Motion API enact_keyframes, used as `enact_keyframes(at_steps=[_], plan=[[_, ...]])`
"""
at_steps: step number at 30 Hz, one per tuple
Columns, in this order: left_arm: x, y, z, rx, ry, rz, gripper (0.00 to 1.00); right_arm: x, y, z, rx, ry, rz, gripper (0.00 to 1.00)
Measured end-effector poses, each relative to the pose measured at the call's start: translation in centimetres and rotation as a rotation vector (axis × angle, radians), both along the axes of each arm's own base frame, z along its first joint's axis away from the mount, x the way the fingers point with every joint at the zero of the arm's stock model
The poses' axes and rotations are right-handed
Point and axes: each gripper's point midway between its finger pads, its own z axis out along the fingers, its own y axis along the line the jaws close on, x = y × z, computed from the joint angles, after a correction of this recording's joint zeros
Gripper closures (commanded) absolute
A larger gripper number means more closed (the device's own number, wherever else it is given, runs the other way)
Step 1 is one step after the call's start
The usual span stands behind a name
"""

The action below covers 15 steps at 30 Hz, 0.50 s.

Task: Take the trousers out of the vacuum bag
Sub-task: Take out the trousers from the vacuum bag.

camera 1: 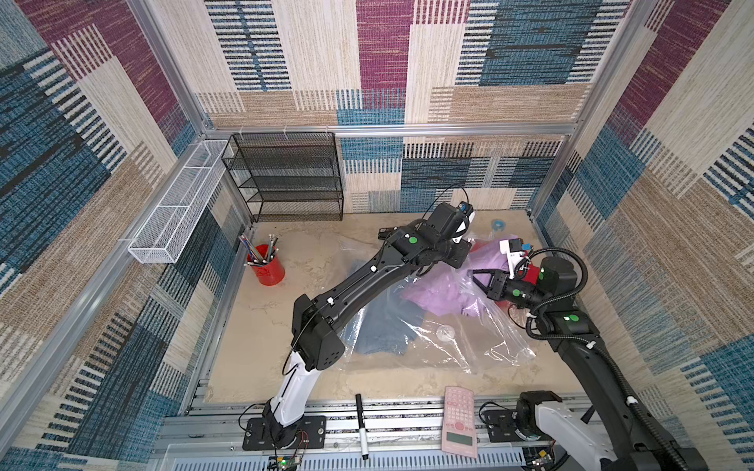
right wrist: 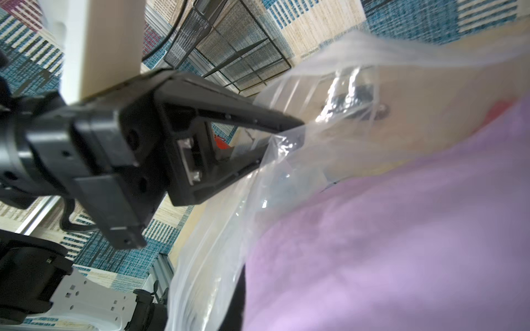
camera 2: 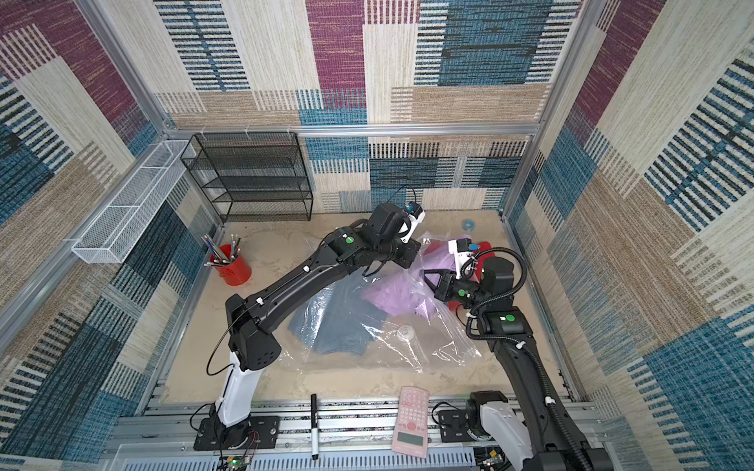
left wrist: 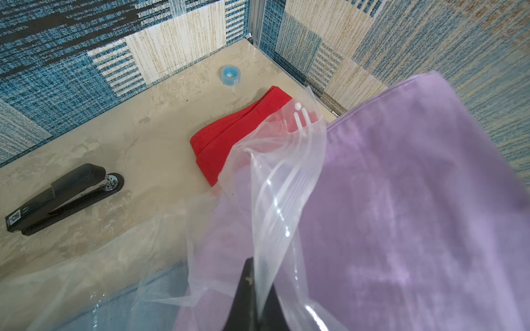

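Note:
The clear vacuum bag (camera 1: 469, 350) lies crumpled on the table, its white valve (camera 1: 444, 333) facing up. Faded denim trousers (camera 1: 383, 326) lie inside it. Lilac trousers (camera 1: 440, 293) bunch at the bag's far mouth, with plastic draped over part of them. My left gripper (left wrist: 256, 275) is shut on the bag's zip edge (left wrist: 286, 172) and holds it up. My right gripper (camera 1: 479, 274) is shut on the lilac trousers (right wrist: 401, 229); one black finger (right wrist: 241, 289) shows against the cloth. Red trousers (left wrist: 229, 137) lie folded on the bare table beyond the bag.
A black stapler (left wrist: 63, 197) and a blue tape roll (left wrist: 229, 75) lie near the back wall. A red cup of pencils (camera 1: 267, 265), a black mesh shelf (camera 1: 285, 175) and a white wire basket (camera 1: 179, 204) stand at the left. A pink calculator (camera 1: 459, 420) and a marker (camera 1: 361, 424) rest on the front rail.

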Motion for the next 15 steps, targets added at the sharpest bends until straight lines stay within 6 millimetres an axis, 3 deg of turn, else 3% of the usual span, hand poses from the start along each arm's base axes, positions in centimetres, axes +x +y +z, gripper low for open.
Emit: enact_keyframes(at_steps=[10, 15], plan=[[-0.6, 0.4, -1.0, 0.005, 0.020, -0.016, 1.00, 0.7, -3.0, 0.4, -0.076, 0.026, -0.121, 1.00], [-0.1, 0.8, -1.1, 0.002, 0.018, -0.005, 1.00, 0.3, -4.1, 2.4, -0.104, -0.006, -0.162, 1.00]])
